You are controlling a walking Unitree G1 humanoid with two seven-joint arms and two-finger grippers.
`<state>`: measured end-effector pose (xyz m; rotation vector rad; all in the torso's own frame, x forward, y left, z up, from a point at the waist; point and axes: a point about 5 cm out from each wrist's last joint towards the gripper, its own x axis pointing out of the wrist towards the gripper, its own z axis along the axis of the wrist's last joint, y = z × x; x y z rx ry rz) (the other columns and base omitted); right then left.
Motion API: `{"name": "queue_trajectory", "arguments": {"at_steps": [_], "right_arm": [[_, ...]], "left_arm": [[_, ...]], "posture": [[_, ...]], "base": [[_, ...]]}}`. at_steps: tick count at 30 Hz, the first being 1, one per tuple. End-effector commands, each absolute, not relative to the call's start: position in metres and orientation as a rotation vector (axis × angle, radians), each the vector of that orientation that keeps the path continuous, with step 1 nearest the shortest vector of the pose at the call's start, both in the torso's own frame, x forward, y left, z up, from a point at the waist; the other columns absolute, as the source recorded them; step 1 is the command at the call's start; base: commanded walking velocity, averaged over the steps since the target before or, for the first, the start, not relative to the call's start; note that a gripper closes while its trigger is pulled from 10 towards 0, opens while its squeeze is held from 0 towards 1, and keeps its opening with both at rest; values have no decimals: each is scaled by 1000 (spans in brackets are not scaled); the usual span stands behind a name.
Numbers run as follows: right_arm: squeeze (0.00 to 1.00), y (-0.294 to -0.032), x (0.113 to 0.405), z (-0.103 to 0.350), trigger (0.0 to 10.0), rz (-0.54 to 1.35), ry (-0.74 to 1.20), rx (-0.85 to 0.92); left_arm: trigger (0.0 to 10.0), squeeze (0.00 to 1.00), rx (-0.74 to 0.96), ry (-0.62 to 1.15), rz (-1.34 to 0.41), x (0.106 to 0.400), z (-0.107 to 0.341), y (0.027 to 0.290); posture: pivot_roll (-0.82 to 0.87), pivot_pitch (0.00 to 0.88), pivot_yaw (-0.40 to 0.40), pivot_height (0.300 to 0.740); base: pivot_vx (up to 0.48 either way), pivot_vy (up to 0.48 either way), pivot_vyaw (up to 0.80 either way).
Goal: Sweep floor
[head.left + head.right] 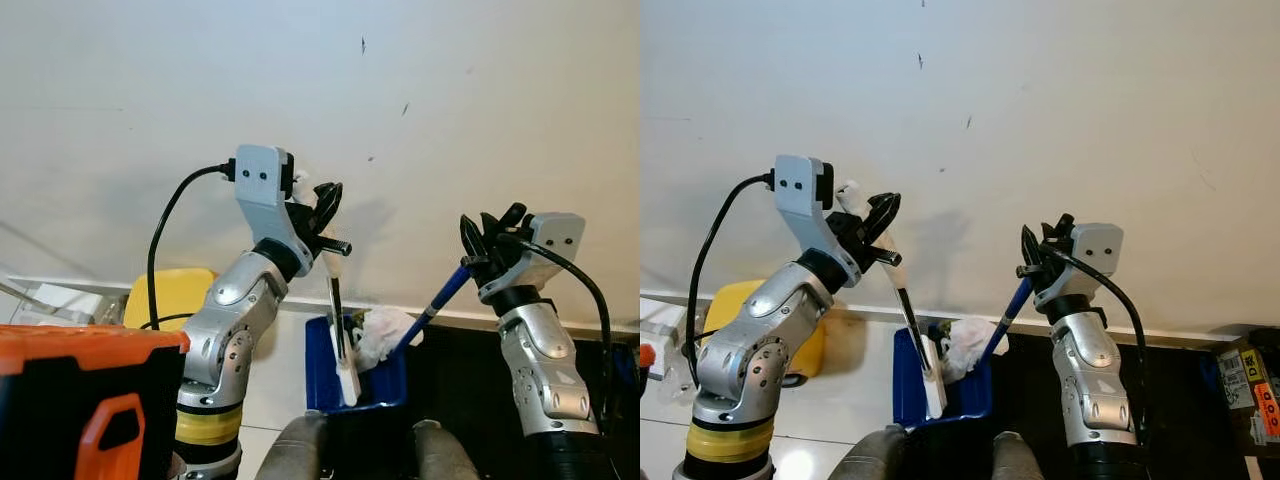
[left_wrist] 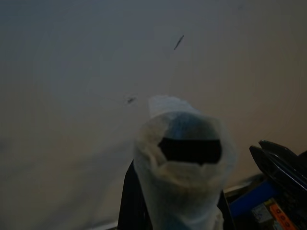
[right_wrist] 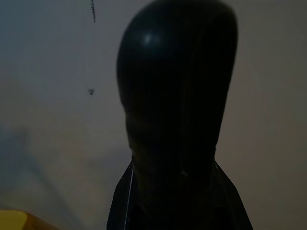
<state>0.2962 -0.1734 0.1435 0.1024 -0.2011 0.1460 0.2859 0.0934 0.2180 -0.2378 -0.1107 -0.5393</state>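
A blue dustpan point(image 1: 318, 372) hangs low in front of me with crumpled white paper point(image 1: 385, 332) in it. Its thin black rod point(image 1: 335, 310) rises to my left gripper point(image 1: 325, 207), which is shut on the rod's white-wrapped top end point(image 2: 182, 158). A blue broom handle point(image 1: 440, 295) slants up from the pan to my right gripper point(image 1: 490, 235), which is shut on its upper part. The handle's dark rounded end point(image 3: 177, 96) shows close up in the right wrist view. Both arms are raised before a pale wall point(image 1: 420, 90).
A yellow container point(image 1: 172, 292) sits on the floor by the wall at my left. An orange and black case point(image 1: 80, 400) is close at the lower left. A dark mat lies along the wall at the right, with labelled packets point(image 1: 1252, 385) beside it.
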Motion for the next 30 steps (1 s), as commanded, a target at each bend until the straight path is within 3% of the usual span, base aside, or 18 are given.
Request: {"name": "queue_trajectory", "arguments": {"at_steps": [1,8,30], "right_arm": [[0,-171,295,156,10000,153,-267,143],[0,-170,295,156,10000,156,-256,146],[0,-171,294,151,10000,150,-238,148]], "left_arm": [[10000,0,-205,-86,-524,286,212,96],[10000,0,-196,-93,-510,288,212,97],[10000,0,-194,-89,-504,290,208,98]], "posture": [[104,136,61,740],[104,136,62,740],[107,138,66,740]], "base": [[0,0,0],[0,0,0],[11,-429,0]]}}
